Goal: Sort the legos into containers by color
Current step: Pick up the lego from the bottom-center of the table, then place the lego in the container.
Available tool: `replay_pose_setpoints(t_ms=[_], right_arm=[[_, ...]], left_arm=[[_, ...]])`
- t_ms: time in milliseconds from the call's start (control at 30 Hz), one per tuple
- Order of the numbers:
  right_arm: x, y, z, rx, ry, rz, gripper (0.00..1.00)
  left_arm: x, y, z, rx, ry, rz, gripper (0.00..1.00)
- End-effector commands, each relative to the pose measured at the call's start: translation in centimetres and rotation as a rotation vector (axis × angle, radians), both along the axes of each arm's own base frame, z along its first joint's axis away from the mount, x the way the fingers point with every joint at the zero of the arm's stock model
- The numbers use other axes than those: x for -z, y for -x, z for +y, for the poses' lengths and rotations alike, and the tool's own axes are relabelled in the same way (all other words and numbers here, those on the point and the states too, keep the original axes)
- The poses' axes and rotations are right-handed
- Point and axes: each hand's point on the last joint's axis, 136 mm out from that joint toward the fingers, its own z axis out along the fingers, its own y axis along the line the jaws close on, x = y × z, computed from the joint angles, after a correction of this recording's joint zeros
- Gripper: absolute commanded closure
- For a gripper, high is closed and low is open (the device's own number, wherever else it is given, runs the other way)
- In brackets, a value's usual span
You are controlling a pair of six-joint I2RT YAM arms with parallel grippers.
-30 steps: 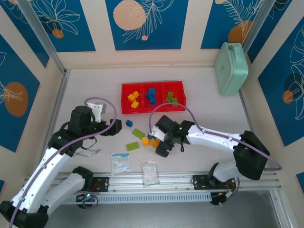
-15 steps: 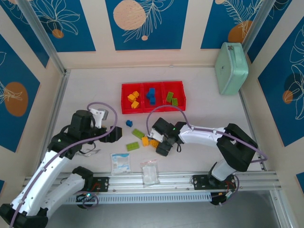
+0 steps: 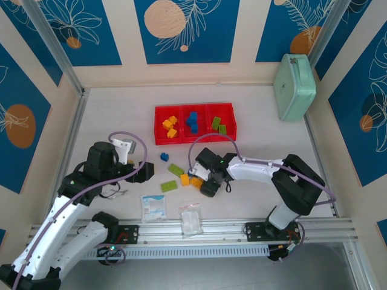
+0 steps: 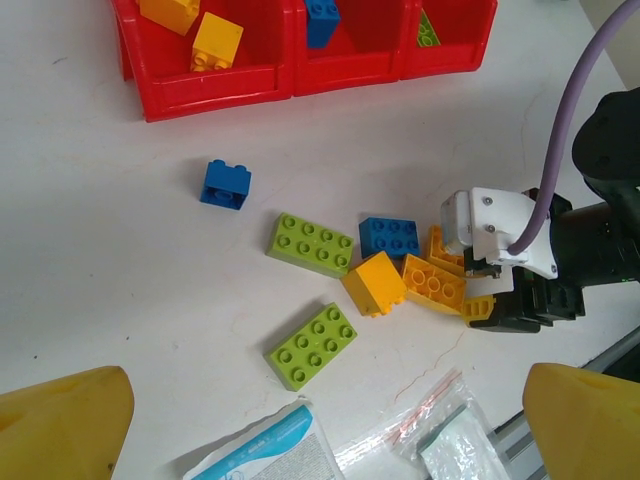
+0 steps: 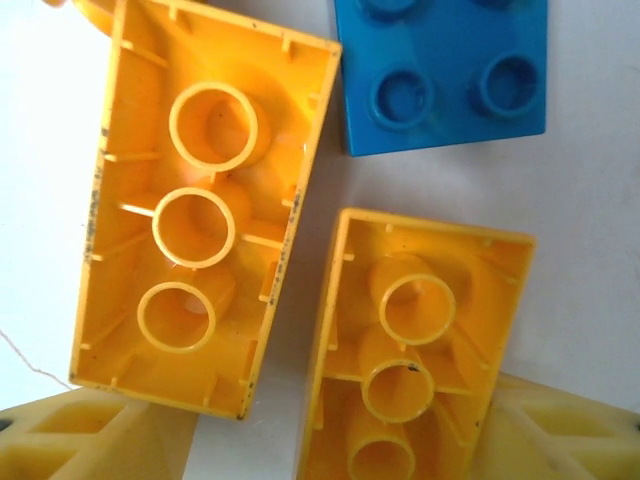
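Overhead view of a white table (image 3: 109, 115); a low red tray (image 3: 195, 140) near the middle holds yellow bricks (image 3: 170, 125) in its left compartment, blue bricks (image 3: 193, 119) in the middle one and green bricks (image 3: 218, 125) in the right one; loose legos lie in front of it: a small blue brick (image 4: 225, 185), two green oblong bricks (image 4: 310, 243), a yellow square brick (image 4: 373, 283) and a flat blue brick (image 5: 445, 70); the left gripper (image 4: 322, 430) hovers to the left of them, fingers spread wide, holding nothing; the right gripper (image 5: 330, 440) is down at the table, its pads (image 5: 100, 440) on either side of one upturned yellow oblong brick, with another just ahead of one finger; whether the pads pinch the brick between them cannot be told; two clear packets (image 4: 262, 450) lie nearer the arms; a mint-green case (image 3: 294, 86) sits far right.
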Motion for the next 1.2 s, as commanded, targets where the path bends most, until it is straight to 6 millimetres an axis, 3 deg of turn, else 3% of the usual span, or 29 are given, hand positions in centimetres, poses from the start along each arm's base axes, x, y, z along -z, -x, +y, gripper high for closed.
replay_pose_setpoints(t_ms=[0,267,567,767,867,1033,1167], right_arm=[[1.3,-1.0,-0.7,0.025,0.05,0.019,0.37],[1.6,-1.3,-0.9,0.048,0.076,0.061,0.6],[-2.4,-2.2,0.3,0.117,0.013,0.079,0.83],[-7.2,-4.5,2.2,0.174,-0.081,0.023,0.88],[-11.5,-6.3,4.7,0.192,-0.206,-0.023,0.87],[-18.6,-11.6,9.3,0.272,-0.473,-0.132,0.88],[-20.9,-16.2,11.2,0.383,-0.607,-0.151,0.88]], left_arm=[[-0.3,0.3,0.8,-0.02,-0.024,-0.014,0.01],[-1.0,1.2,2.1,-0.067,-0.042,-0.022,0.01],[-1.9,2.5,3.6,-0.128,-0.032,-0.055,0.01],[-3.0,3.2,4.2,-0.147,-0.001,-0.14,0.01],[-3.5,3.3,4.4,-0.151,0.021,-0.193,0.01],[-3.3,3.1,5.6,-0.215,0.008,-0.228,0.01],[-3.0,3.1,5.6,-0.22,0.006,-0.224,0.01]])
